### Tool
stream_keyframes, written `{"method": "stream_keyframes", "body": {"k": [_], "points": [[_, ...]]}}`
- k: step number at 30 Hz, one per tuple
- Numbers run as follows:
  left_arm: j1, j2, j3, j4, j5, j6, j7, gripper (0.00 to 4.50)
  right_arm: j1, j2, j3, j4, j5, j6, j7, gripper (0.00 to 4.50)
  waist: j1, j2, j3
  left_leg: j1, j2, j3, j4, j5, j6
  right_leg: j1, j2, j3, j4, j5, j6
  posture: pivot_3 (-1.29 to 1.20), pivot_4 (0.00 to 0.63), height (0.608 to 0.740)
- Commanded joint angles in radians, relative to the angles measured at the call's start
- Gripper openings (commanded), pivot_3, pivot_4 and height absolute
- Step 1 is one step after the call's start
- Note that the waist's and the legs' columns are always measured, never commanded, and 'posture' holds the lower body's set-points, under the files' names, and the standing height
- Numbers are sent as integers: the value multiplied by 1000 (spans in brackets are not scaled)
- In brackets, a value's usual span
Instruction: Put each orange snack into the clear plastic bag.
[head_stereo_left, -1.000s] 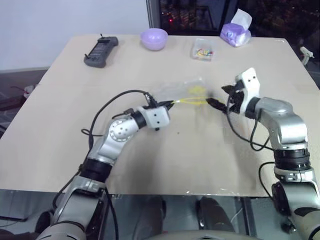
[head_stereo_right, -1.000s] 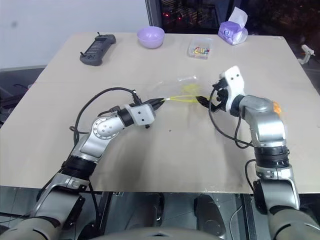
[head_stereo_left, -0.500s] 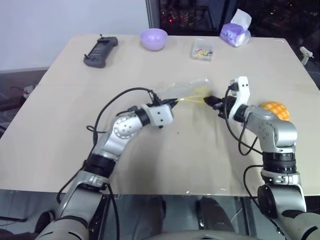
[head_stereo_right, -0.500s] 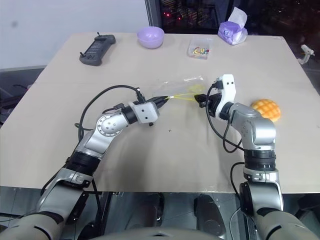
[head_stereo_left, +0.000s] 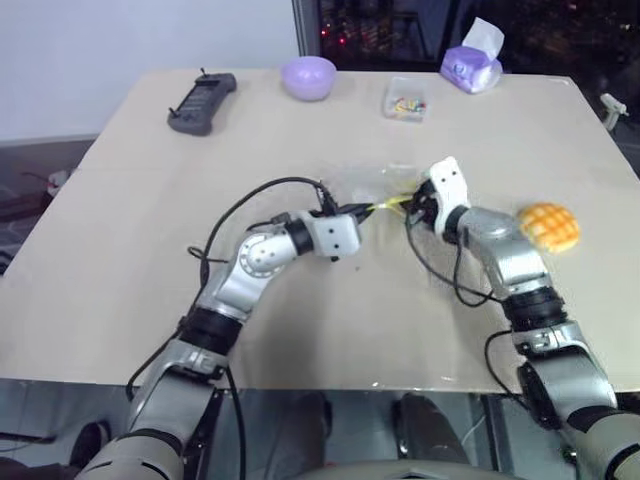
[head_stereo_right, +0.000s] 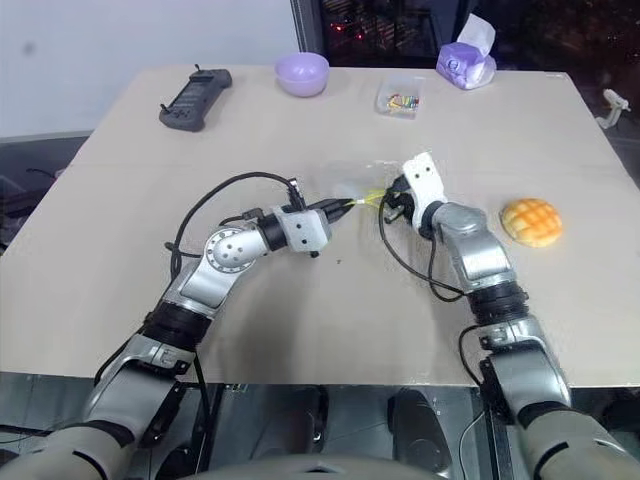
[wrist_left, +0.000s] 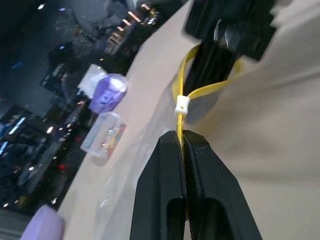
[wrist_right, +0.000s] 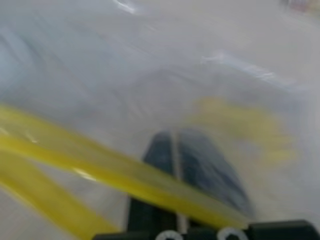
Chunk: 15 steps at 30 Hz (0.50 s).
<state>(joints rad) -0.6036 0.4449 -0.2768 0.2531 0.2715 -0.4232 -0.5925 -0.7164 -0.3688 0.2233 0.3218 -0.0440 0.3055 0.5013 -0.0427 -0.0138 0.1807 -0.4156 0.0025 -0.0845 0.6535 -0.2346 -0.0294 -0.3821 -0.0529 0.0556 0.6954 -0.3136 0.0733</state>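
The clear plastic bag (head_stereo_left: 368, 181) lies crinkled at mid-table, its yellow strip pulled into a loop. My left gripper (wrist_left: 180, 136) is shut on that yellow strip (wrist_left: 178, 122), just below a small white slider (wrist_left: 182, 104). From the other side my right gripper (head_stereo_left: 408, 207) points into the bag's mouth. Its two dark fingers (wrist_right: 200, 165) lie side by side, shut, with the strip crossing in front of them and film around them. The orange snack (head_stereo_left: 548, 226), a domed bun with a grid top, rests alone on the table to the right of my right arm.
Along the far edge stand a purple bowl (head_stereo_left: 307, 76), a black handset (head_stereo_left: 202, 101), a small clear box of colourful bits (head_stereo_left: 404, 100) and a purple tissue pack (head_stereo_left: 472, 65). Bare tabletop (head_stereo_left: 120, 250) spreads left and in front of the arms.
My right arm swung left and down toward the bag, rolling its wrist, and its fingers now reach into the bag's mouth; the orange snack came into sight behind it. The left gripper shifted slightly right, still gripping.
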Motion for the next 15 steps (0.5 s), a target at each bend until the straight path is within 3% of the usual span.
{"method": "stream_keyframes", "body": {"k": [1, 6, 15], "points": [[3, -6, 13, -56, -16, 8, 9, 0, -13, -51, 79, 56, -138, -219, -18, 2128, -1, 0, 0, 0, 0, 0, 0, 0, 0, 0, 0, 0, 0, 0, 0, 0, 150, 740], [3, -11, 13, -54, -15, 6, 11, 0, -15, -68, 129, 124, -222, -361, -11, 4466, -17, 0, 0, 1, 1, 0, 0, 0, 0, 0, 1, 0, 0, 0, 0, 0, 150, 740], [-4, -14, 12, -35, -8, 1, 19, 0, -1, -80, 97, 93, -240, -394, 21, 4466, -20, 0, 0, 1, 1, 0, 0, 0, 0, 1, 1, 0, 0, 0, 0, 0, 150, 740]]}}
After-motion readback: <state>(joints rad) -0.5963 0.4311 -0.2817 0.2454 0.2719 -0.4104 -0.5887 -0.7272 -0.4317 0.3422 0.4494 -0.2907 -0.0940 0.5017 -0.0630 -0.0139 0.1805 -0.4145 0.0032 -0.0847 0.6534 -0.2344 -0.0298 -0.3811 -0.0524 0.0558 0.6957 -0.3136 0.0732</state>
